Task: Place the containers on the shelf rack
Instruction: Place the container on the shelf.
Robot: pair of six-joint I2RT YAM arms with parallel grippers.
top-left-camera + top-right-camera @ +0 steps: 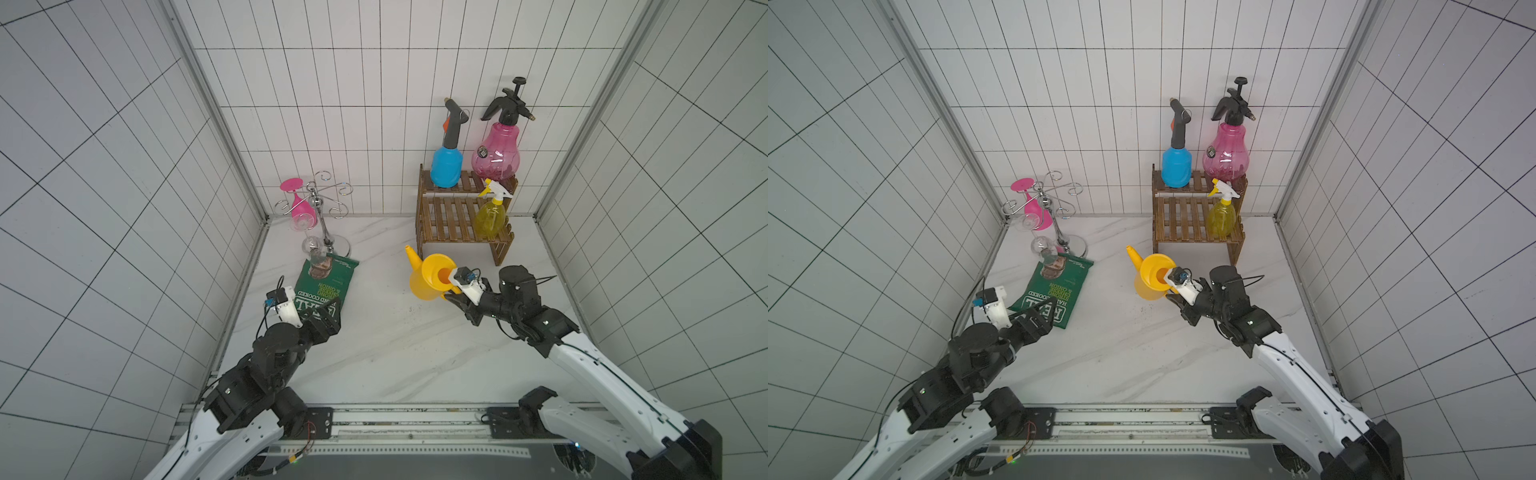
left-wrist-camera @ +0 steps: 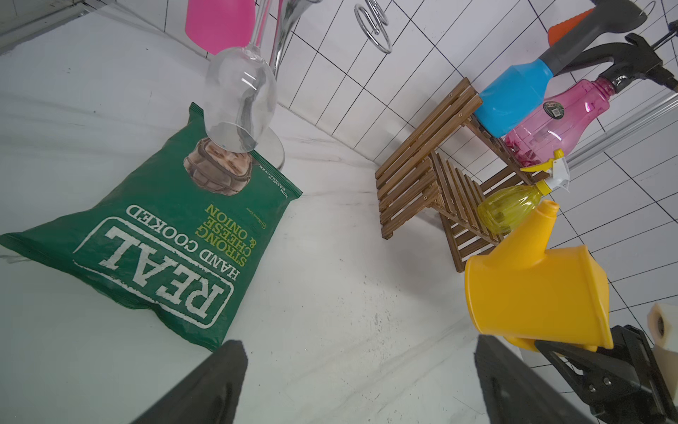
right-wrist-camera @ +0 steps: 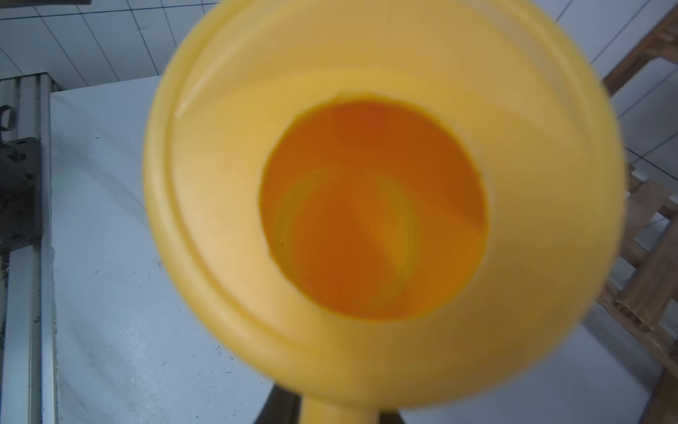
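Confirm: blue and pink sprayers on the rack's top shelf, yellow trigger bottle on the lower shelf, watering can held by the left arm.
Wrong arm: the right gripper holds the watering can, seen in both top views. Rest stands.

1. Both top views are bright and evenly lit; shadows on the table (image 1: 374,353) are faint.
2. Lines of the wall tiles (image 1: 104,166) bow toward the frame edges.
3. Right wrist view — the watering can (image 3: 367,205) is blurred.

Both top views: high overhead, looking down, sharing whole desk (image 1: 374,353). Left wrist: low, facing shelf rack (image 2: 414,172). Right wrist: very close above watering can (image 3: 367,205).
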